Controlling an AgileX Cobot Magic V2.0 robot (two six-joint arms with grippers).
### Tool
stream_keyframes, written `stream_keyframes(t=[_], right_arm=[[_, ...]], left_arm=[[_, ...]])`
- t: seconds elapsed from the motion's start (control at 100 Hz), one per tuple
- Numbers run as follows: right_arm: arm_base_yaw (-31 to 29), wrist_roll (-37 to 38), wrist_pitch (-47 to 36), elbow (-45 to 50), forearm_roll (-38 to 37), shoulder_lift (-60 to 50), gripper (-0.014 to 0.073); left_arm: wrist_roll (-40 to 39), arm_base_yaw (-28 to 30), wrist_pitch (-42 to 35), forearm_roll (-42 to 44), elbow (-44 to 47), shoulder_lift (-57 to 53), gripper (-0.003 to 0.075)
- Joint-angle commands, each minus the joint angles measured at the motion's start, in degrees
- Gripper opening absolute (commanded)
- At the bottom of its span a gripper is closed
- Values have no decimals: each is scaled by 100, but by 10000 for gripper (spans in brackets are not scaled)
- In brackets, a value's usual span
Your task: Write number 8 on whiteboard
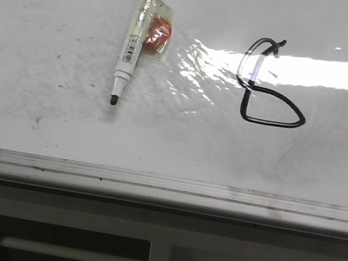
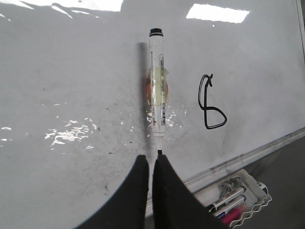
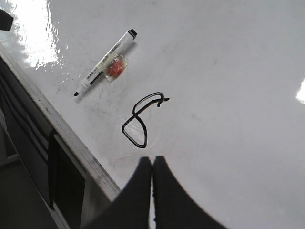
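We see the number 8 point(image 1: 270, 86) drawn in thin black line on the right half of the whiteboard point(image 1: 45, 110), with a small narrow upper loop and a wider, angular, almost triangular lower loop. The glossy board shows grey smudges, dark specks and bright glare. Well to the figure's left lies an uncapped marker point(image 1: 135, 38), tip toward the grey edge rail point(image 1: 152, 181), with something orange taped to its barrel. Our left gripper point(image 2: 151, 167) and right gripper point(image 3: 152, 169) each hang over the board, fingers pressed together, holding nothing.
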Motion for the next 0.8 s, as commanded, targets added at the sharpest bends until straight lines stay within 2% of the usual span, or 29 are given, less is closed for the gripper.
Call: stream_keyframes(t=[0.0, 0.4, 0.44, 0.53, 0.58, 0.68, 0.79], right_arm=[[-23, 12, -419, -123, -213, 75, -42], [-23, 12, -419, -123, -213, 75, -42], [-23, 12, -419, -123, -213, 75, -42], [-23, 12, -419, -123, -213, 75, -42], [-23, 12, -419, -123, -213, 75, -42], [-23, 12, -419, -123, -213, 75, -43], [-23, 12, -419, -123, -213, 75, -42]], left_arm=[[5, -47, 194, -87, -150, 6, -20], [5, -47, 182, -87, -56, 6, -20], [5, -47, 97, 112, -42, -40, -20], [-205, 107, 181, 1790, 38, -177, -20], [-714, 275, 281, 2890, 101, -268, -20], [-2424, 815, 283, 4782, 372, -474, -20], [-4308, 1664, 545, 6765, 756, -775, -20]])
